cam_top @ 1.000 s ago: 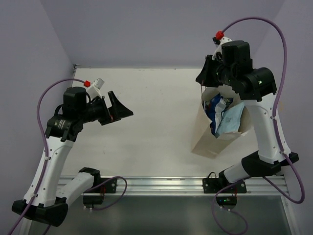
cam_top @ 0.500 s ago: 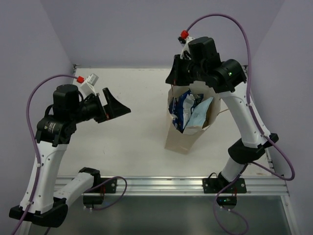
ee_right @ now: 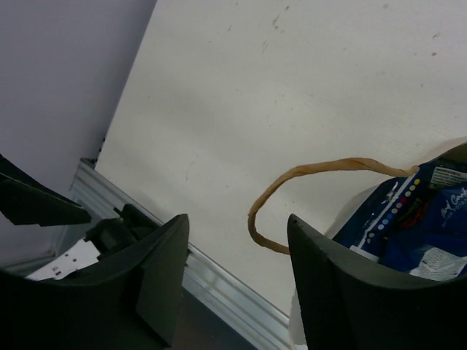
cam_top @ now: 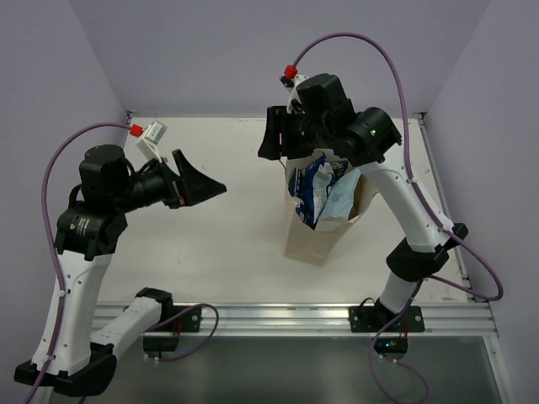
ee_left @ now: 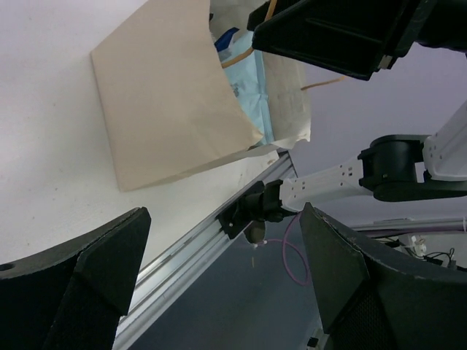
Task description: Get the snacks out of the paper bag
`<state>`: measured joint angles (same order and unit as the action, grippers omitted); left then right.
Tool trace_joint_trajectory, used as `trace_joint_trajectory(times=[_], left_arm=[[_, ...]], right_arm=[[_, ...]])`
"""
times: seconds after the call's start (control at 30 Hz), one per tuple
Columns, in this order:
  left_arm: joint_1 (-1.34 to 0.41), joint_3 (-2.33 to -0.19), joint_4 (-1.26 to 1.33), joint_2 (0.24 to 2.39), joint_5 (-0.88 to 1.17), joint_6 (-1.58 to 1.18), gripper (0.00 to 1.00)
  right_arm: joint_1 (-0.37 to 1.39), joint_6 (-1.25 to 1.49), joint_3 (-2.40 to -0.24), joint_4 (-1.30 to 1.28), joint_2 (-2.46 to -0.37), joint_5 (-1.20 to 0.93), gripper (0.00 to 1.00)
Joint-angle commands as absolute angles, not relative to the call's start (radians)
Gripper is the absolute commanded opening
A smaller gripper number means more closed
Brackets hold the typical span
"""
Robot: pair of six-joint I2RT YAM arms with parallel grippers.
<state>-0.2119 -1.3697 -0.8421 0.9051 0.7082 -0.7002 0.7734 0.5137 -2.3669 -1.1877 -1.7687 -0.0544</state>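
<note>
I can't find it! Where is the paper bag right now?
In the top view, the paper bag sits right of the middle of the table, next to the right gripper, with snacks poking out.

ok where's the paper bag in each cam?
Top external: paper bag right of centre, mouth facing the camera.
Left wrist: paper bag upper middle, with its tan side showing.
Right wrist: only its cord handle and its mouth, at the right edge.
Shared landmark: dark blue snack packet in the bag's mouth.
</note>
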Motion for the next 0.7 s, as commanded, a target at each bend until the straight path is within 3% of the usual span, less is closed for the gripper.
trace_joint_trajectory(times=[0.0,0.07,0.1,0.3,0.33,0.67], left_arm=[[-0.218,-1.419,-0.75,0.942,0.781,-0.724,0.92],[-0.219,-1.43,-0.735,0.963,0.793,-0.727,0.92],[-0.224,-1.434,-0.723,0.98,0.799,-0.732,0.92],[-0.346,-1.485,-0.614,1.077,0.756,-0.788,0.92],[-0.374,-1.509,-0.604,1.097,0.721,-0.79,0.92],[-0.486,-1.683,-0.575,1.314,0.626,-0.756,0.93]], right_arm=[[0.773,0.502,-2.349,-1.199,-1.68,0.004,0.62],[0.773,0.488,-2.338,-1.227,-1.649,0.044,0.64],[0.773,0.483,-2.333,-1.239,-1.64,0.061,0.73],[0.772,0.462,-2.293,-1.295,-1.551,0.178,0.76],[0.772,0.462,-2.292,-1.299,-1.54,0.192,0.94],[0.746,0.463,-2.255,-1.338,-1.414,0.261,0.96]])
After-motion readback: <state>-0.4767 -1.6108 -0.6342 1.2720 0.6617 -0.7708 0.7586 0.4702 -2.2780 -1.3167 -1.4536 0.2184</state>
